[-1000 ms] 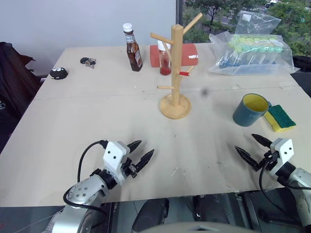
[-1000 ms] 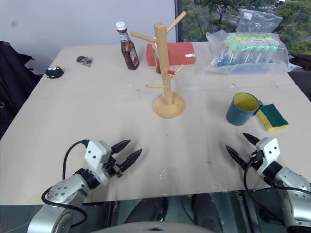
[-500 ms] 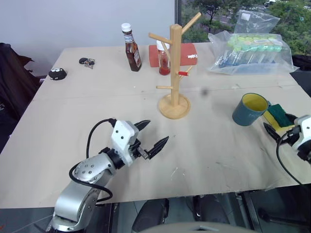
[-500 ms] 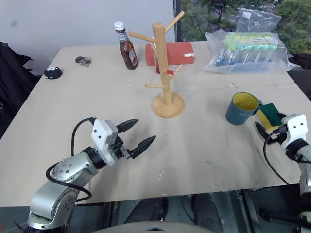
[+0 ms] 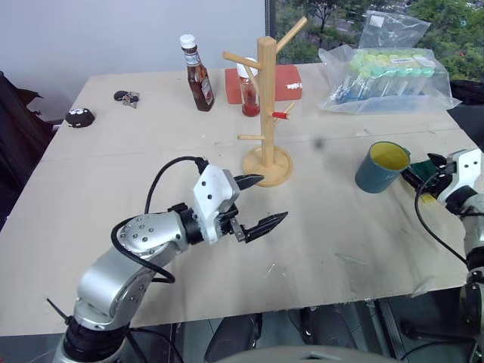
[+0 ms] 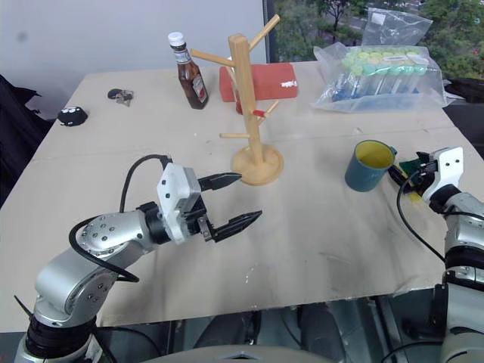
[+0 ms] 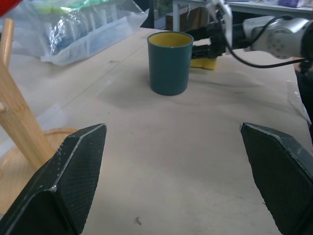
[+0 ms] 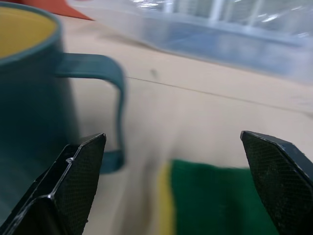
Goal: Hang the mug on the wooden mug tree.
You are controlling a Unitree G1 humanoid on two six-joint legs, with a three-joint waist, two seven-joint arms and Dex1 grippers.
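The mug [image 5: 380, 165] stands upright on the table [image 5: 121, 189], right of the mug tree [image 5: 266, 106]. The right gripper [image 5: 418, 172], jaws spread, sits beside its handle, partly hiding the sponge [image 8: 215, 200]. The left gripper [image 5: 255, 204], jaws spread, holds nothing.

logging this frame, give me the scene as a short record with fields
mug: upright on the table, not gripped
mug handle: faces the right gripper
wooden mug tree: upright, pegs bare
left gripper: open, raised over the table, holding nothing
right gripper: open, at the mug handle
sponge: beside the mug
sauce bottle: behind the tree
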